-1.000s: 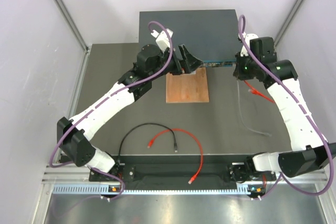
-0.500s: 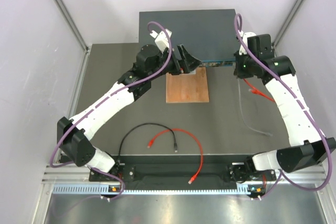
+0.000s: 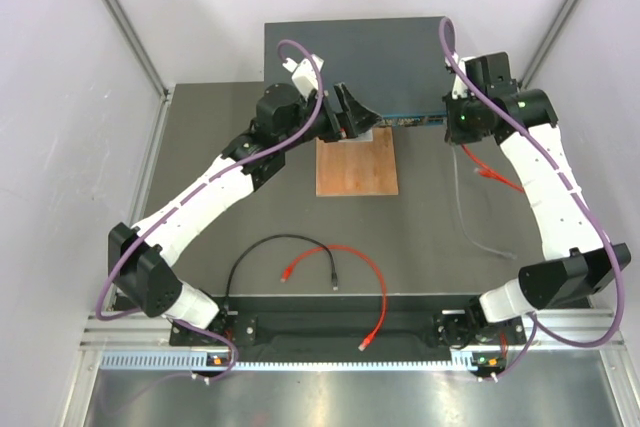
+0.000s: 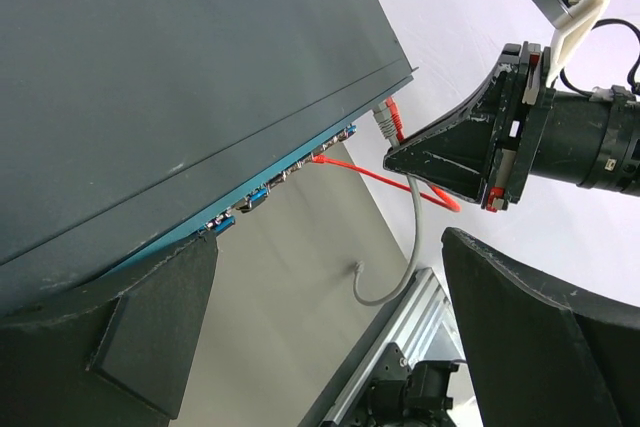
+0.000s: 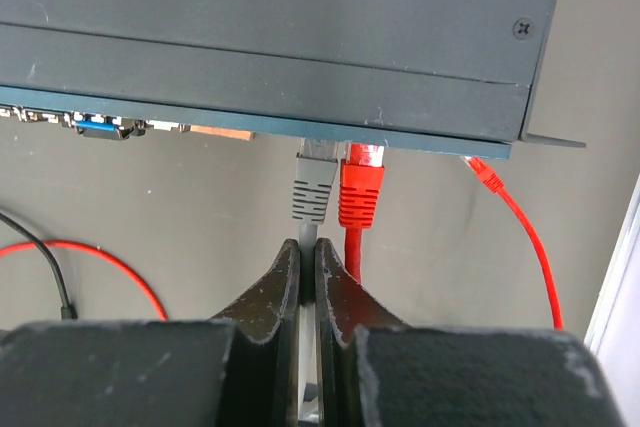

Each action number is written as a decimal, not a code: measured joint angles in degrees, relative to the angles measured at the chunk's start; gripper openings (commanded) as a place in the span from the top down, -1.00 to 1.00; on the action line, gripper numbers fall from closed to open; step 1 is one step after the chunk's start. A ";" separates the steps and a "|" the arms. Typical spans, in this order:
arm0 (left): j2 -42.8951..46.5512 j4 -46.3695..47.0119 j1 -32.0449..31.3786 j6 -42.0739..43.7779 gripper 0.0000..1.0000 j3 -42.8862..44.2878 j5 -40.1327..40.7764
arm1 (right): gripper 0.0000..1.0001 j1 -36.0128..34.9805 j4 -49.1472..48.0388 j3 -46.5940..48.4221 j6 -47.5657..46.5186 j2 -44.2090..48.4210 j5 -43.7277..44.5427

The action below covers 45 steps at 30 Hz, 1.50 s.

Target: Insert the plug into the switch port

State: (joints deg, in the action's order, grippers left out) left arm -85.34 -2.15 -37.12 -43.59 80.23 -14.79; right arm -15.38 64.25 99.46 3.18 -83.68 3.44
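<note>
Right wrist view: right hand pinches the grey cable close behind its plug for control, plug nosed into the switch port beside a red plug; left hand gapes wide, empty.

- Right gripper: has shifted slightly away from the bases and leftward, closer in at the front edge of the switch.
- Right arm: forearm now steeper; elbow has drawn inward to the left.
- Purple cable at the right wrist: loop has moved left, over the switch's right corner.
</note>
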 measured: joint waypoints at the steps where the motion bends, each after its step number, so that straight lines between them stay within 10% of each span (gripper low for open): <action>1: 0.00 0.00 0.09 -0.02 -0.98 0.00 -0.15 | 1.00 0.00 0.42 0.48 -0.02 -0.33 0.04; 45: -0.55 -4.44 3.72 -5.88 -0.98 2.16 -4.22 | 1.00 -0.22 2.49 4.13 2.36 -2.80 2.34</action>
State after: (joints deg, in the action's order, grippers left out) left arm -85.89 -6.59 -33.41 -49.47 82.39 -19.00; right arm -15.59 66.74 103.59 5.54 -86.48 5.78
